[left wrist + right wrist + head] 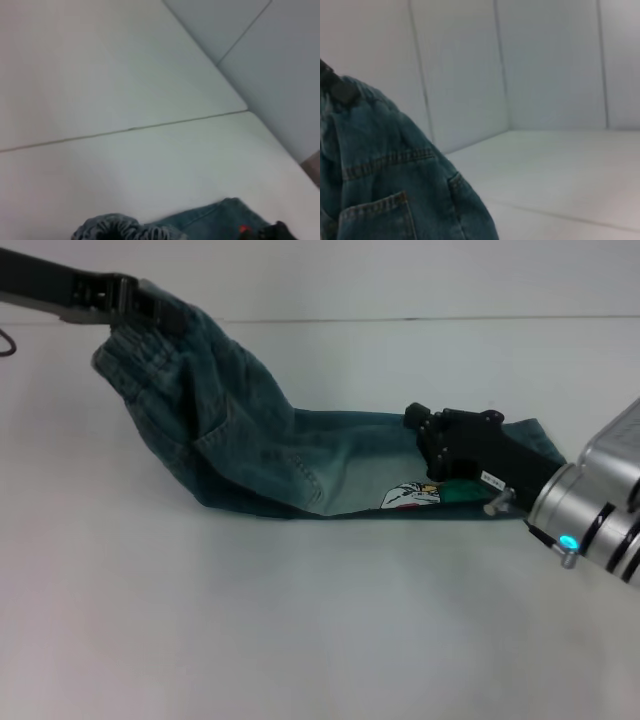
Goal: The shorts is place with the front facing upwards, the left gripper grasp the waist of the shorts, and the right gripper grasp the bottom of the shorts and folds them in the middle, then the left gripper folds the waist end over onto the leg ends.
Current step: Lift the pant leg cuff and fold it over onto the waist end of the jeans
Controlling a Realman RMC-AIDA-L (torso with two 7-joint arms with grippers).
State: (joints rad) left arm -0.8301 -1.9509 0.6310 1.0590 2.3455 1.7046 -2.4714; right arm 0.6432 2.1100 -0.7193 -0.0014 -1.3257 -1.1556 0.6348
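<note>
- At far left in the head view, we see the left gripper [150,306] raised above the table [300,640], clenched on the waist [140,345], which hangs bunched beneath it.
- From there the shorts [250,440] slope down and rightward, pocket stitching showing, until the fabric meets the table and lies flat.
- A bit of cartoon print [410,495] shows on the flat part, just beside the right gripper [415,425].
- The right gripper rests low over the leg ends [530,435] at right; we cannot tell whether its claw is released or clenched.
- The table is plain white, with a thin seam [400,318] crossing its far side.
- In the left wrist view, pale wall panels [280,75] rise past the table's edge; the right wrist view shows similar panels [545,65] behind the lifted denim [380,170].
</note>
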